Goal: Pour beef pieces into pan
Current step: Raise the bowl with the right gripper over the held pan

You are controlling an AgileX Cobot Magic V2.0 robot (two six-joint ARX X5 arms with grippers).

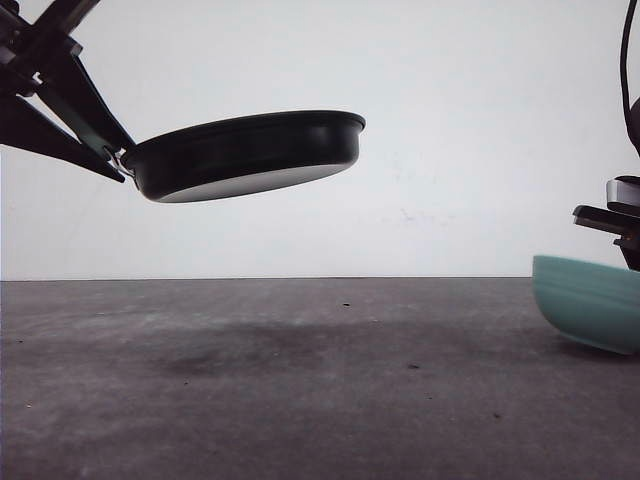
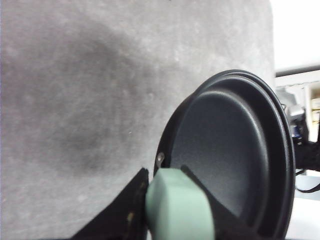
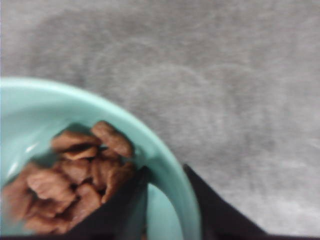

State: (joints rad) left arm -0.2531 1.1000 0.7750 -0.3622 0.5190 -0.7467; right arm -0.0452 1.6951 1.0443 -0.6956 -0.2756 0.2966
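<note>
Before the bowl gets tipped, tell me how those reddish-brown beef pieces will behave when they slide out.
The reddish-brown beef pieces are small irregular chunks, so they will probably tumble out singly or in clumps rather than roll. They lie heaped low against the wall of the teal bowl, so they likely leave in a rush once tilted. The bowl's smooth wall should offer little grip.

Both hands (image 1: 95, 135) (image 3: 165, 200) have flat matte-black fingers, and a thin black cable (image 1: 626, 60) runs beside the right arm.

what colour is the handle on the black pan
Pale mint green handle on the shallow round black pan, clearest in the left wrist view.
</note>
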